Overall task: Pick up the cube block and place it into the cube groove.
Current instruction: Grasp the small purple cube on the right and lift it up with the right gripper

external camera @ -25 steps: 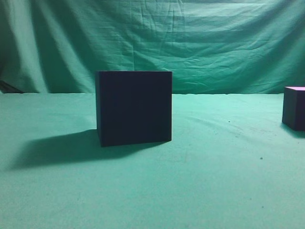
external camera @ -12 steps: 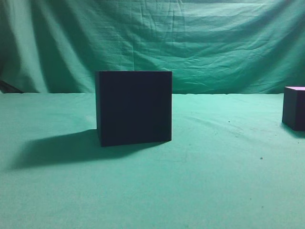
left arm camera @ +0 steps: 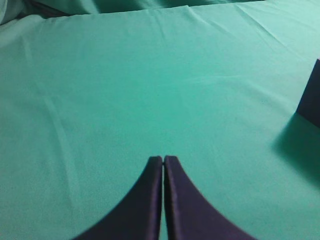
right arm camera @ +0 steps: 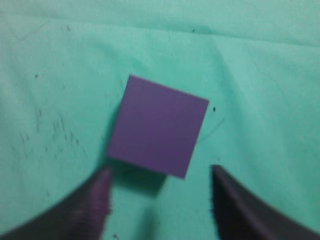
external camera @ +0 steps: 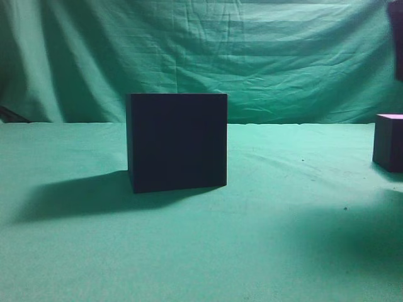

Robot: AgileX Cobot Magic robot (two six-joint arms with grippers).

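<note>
green cloth covers the whole table and backdrop. i see the big near-black box sitting mid-table in the exterior view, its cube groove unseen from this height, presumably on top. the cube block rests on the cloth at the far right edge, well apart from the box. my right wrist view shows its purple top face, turned slightly askew, with the right gripper spread wide just short of it, lined up to straddle it, i judge. my left gripper is pressed closed, empty, idle over bare cloth.
</note>
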